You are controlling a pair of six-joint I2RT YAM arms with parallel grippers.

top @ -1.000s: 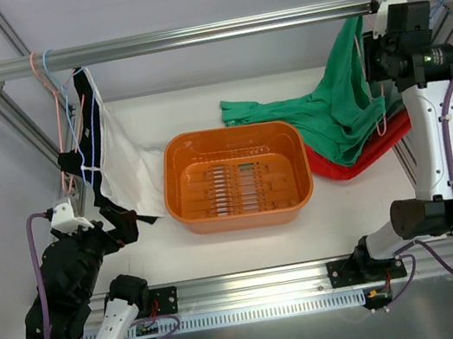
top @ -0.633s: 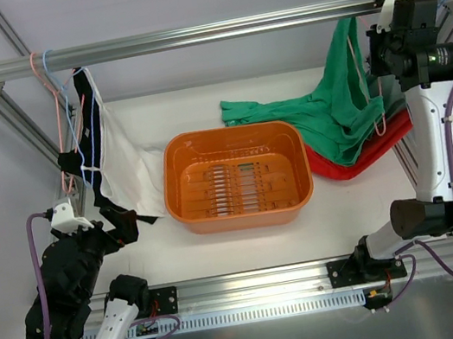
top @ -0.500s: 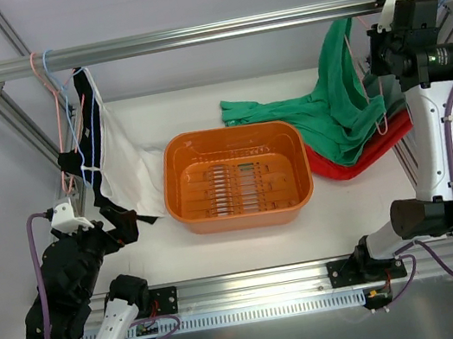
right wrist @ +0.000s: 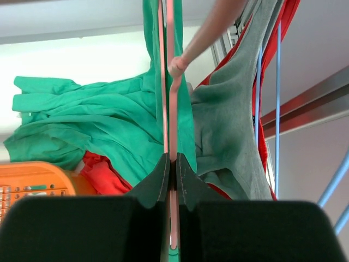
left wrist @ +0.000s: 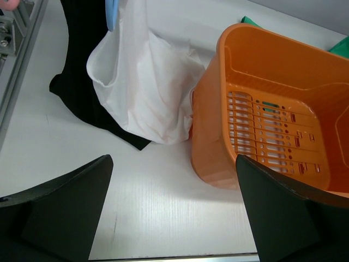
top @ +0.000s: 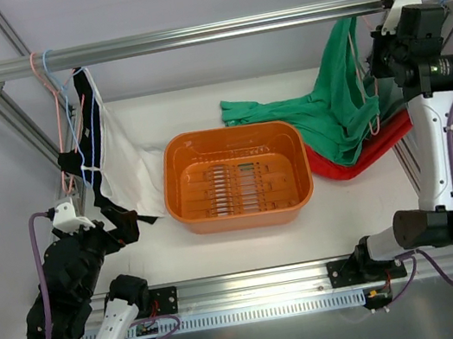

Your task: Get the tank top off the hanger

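A green tank top (top: 335,111) hangs by its strap from a pink hanger (top: 374,119) at the right end of the rail, and most of it lies spread on the table. My right gripper (top: 378,55) is shut on the hanger's pink wire just under the rail. In the right wrist view the jaws (right wrist: 172,164) pinch the pink hanger (right wrist: 171,82), with the green tank top (right wrist: 98,120) behind and to the left. My left gripper (top: 118,224) is open and empty well above the table's left. It hovers over bare table in its wrist view (left wrist: 174,210).
An orange basket (top: 229,131) stands mid-table and also shows in the left wrist view (left wrist: 272,60). A red garment (top: 365,158) lies under the green one. A grey garment (right wrist: 229,120) and a blue hanger (right wrist: 278,82) hang beside the pink one. White (top: 131,164) and black (top: 87,115) garments hang at left.
My right gripper has barely moved. The left arm has not moved.
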